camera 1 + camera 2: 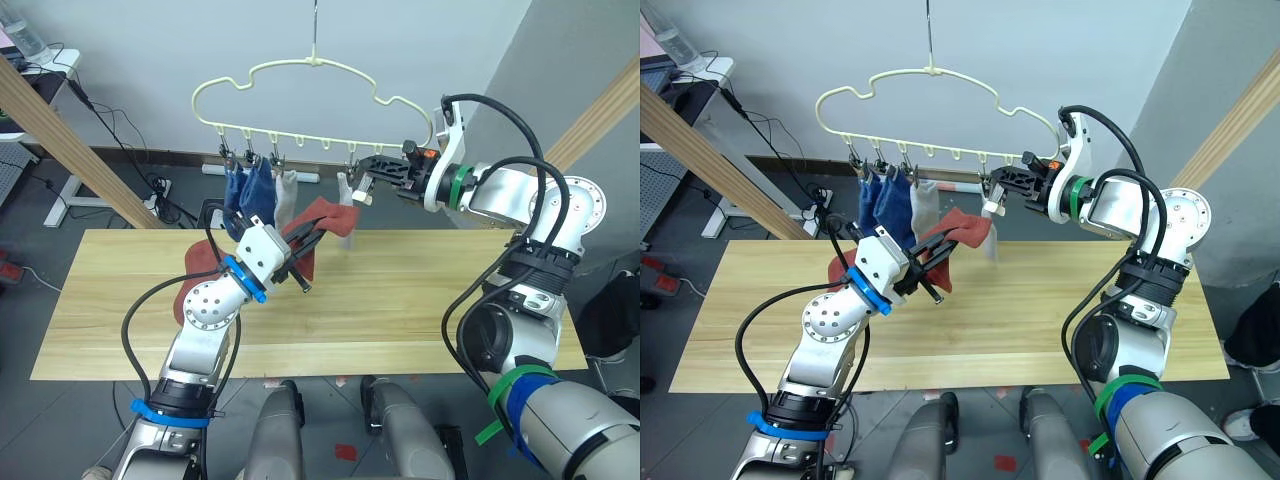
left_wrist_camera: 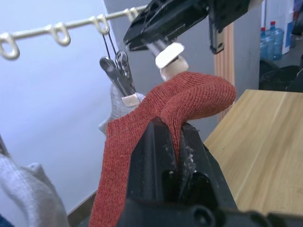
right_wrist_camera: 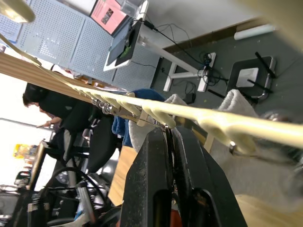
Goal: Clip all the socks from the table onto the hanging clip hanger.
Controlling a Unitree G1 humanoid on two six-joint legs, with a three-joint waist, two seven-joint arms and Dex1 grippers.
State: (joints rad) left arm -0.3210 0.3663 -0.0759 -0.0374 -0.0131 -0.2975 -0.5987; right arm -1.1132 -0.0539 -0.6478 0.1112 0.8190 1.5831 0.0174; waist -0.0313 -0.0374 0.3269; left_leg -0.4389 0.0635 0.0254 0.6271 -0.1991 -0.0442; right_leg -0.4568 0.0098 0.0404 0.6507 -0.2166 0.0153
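The left gripper (image 2: 177, 156) has its two black fingers pressed together on a rust-red sock (image 2: 189, 101), the fabric pinched in the narrow slot between them; the sock's folded end rises past the fingertips and the rest trails down beside the gripper. That raised end sits just under a metal clip (image 2: 168, 59) with pale pads, and the right gripper (image 1: 368, 172) grips this clip from the right, its fingers closed narrowly around the clip's handles right beneath the lower wire of the clip hanger (image 1: 300, 70). In the right wrist view the right gripper's fingers (image 3: 151, 175) stand almost touching, with the pale yellow wire crossing just past their tips. The hanger hangs by its top hook above the far edge of the table (image 1: 420, 310). On its left-hand clips hang two blue socks (image 1: 248, 190) side by side, with a light grey sock (image 1: 285, 195) next to them; another light grey sock (image 1: 345, 200) hangs near the clip the right gripper holds, partly behind the red one. A second rust-red sock (image 1: 200, 262) lies on the table just behind the left arm, partly hidden by it.
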